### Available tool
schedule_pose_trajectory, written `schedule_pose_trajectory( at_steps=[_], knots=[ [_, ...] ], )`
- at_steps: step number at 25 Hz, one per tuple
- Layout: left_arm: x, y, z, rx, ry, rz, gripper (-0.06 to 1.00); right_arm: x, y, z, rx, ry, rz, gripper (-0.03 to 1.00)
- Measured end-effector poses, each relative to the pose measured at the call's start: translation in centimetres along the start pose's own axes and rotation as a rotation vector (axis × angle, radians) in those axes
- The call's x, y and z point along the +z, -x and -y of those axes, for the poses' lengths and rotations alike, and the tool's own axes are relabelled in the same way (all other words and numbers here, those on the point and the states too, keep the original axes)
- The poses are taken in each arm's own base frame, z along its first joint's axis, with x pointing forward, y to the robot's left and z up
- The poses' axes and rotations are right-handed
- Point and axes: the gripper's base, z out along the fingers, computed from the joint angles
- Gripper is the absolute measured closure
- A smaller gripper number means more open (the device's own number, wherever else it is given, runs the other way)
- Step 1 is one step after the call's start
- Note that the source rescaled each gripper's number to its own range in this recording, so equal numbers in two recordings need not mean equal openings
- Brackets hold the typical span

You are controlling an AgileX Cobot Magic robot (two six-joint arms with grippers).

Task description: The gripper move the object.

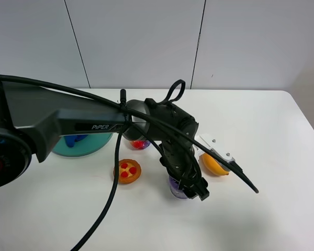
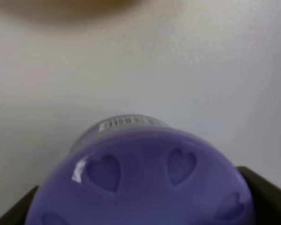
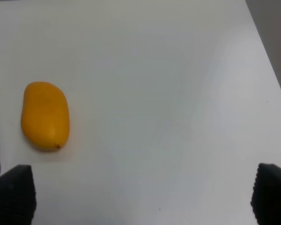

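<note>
Both left jaws clasp the purple jar (image 2: 140, 183).

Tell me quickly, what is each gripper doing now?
Left gripper: closed on the purple jar, it seems.
Right gripper: open, holding nothing.

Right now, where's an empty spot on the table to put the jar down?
Bare table lies right of the mango, out to the edge, and in front of the jar. The middle is crowded: bowl, ball, tart and the left gripper on the jar.
</note>
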Motion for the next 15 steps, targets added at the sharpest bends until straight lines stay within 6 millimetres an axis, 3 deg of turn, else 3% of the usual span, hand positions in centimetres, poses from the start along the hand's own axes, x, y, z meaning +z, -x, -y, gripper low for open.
schedule_pose_trajectory(
  at_steps=[4, 5, 8, 9, 11, 15],
  knots=[
    [-0.3, 0.1, 0.0, 0.002, -0.003, -0.022, 0.91, 0.0, 0.0, 0.0, 0.000, 0.000, 0.000, -0.03],
    [-0.6, 0.3, 0.0, 0.004, -0.003, -0.025, 0.86, 0.0, 0.0, 0.0, 0.000, 0.000, 0.000, -0.03],
    [-1.9, 1.6, 0.1, 0.009, -0.006, -0.009, 0.47, 0.0, 0.0, 0.0, 0.000, 0.000, 0.000, -0.03],
    [-2.6, 2.2, 0.1, 0.012, -0.007, -0.003, 0.39, 0.0, 0.0, 0.0, 0.000, 0.000, 0.000, -0.03],
    [-4.3, 3.4, 0.2, 0.017, -0.011, 0.005, 0.32, 0.0, 0.0, 0.0, 0.000, 0.000, 0.000, -0.03],
    [-9.0, 5.7, 0.4, 0.027, -0.025, 0.008, 0.29, 0.0, 0.0, 0.0, 0.000, 0.000, 0.000, -0.03]
  ],
)
